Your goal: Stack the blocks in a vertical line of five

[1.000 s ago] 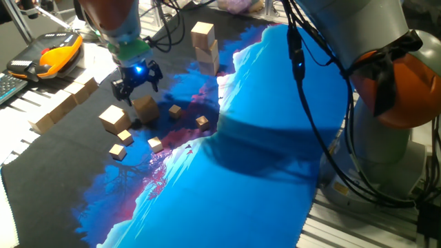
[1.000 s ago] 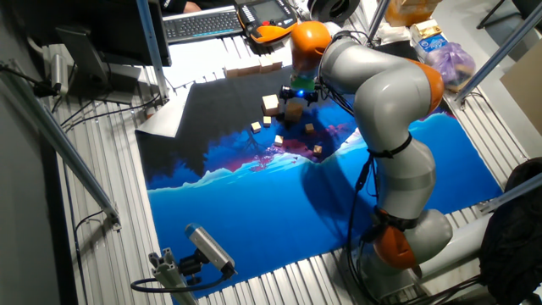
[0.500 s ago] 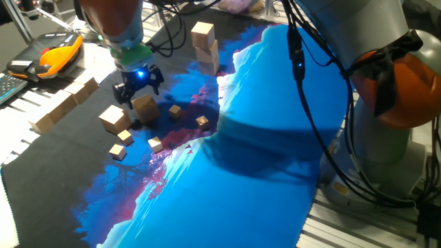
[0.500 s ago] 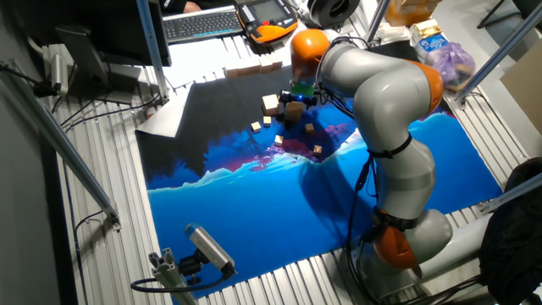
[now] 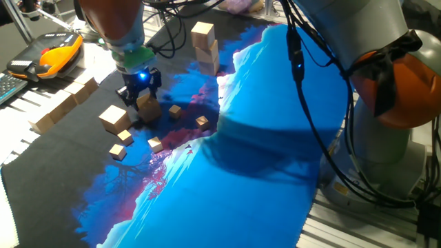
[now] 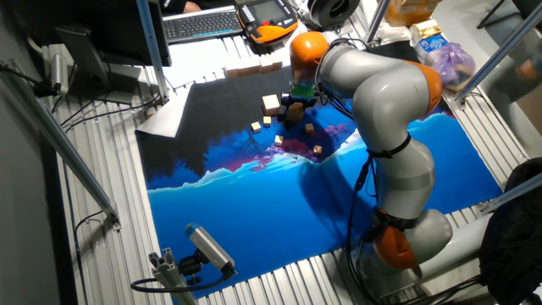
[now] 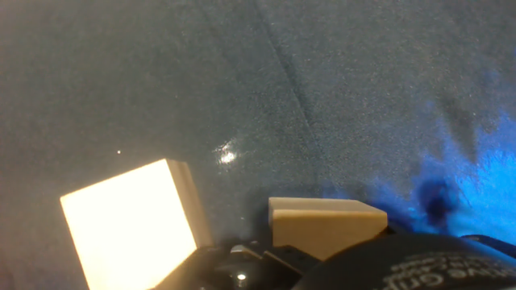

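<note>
My gripper (image 5: 142,95) is down over a light-tan wooden block (image 5: 147,108) on the dark mat, its fingers drawn in against the block's sides. In the hand view this block (image 7: 326,226) sits low in the centre, close to the palm. A second loose block (image 5: 112,118) lies just to the left; it also shows in the hand view (image 7: 129,234). Three more blocks stand in a stack (image 5: 206,48) at the back of the mat. In the other fixed view the gripper (image 6: 294,101) and the loose block (image 6: 271,103) show, and the arm hides the stack.
Several tiny tan cubes (image 5: 155,144) lie scattered around the gripper on the mat. A row of wooden blocks lies at the left edge. An orange pendant (image 5: 54,55) and a keyboard are at the far left. The blue mat (image 5: 262,138) spreads to the right.
The gripper has come down over the block and its fingers have drawn in from a wide spread. The blocks and the stack have not moved.
</note>
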`<state>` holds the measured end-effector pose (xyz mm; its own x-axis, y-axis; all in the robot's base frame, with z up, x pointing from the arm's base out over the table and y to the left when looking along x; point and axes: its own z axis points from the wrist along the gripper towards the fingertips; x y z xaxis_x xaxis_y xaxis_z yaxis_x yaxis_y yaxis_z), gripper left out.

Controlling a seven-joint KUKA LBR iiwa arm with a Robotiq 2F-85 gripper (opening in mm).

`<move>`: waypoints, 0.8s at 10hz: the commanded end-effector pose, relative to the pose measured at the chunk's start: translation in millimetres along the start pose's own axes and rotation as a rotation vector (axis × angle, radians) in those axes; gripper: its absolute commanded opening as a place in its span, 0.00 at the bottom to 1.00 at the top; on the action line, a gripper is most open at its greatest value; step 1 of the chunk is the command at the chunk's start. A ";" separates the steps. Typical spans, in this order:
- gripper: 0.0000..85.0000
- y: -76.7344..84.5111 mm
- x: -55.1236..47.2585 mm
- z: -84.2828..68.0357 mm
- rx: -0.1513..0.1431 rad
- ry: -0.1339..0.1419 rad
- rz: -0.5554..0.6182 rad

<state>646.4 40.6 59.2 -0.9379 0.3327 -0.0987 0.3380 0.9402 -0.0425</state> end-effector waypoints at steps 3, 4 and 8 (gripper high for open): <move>0.00 -7.3 -3.7 -24.2 -0.024 0.035 -0.057; 0.00 -14.8 -4.4 -40.1 -0.018 0.049 -0.084; 0.00 -69.2 -14.7 -121.4 -0.069 0.108 -0.196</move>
<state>627.2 -12.4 136.2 -0.9899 0.1412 0.0138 0.1415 0.9896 0.0269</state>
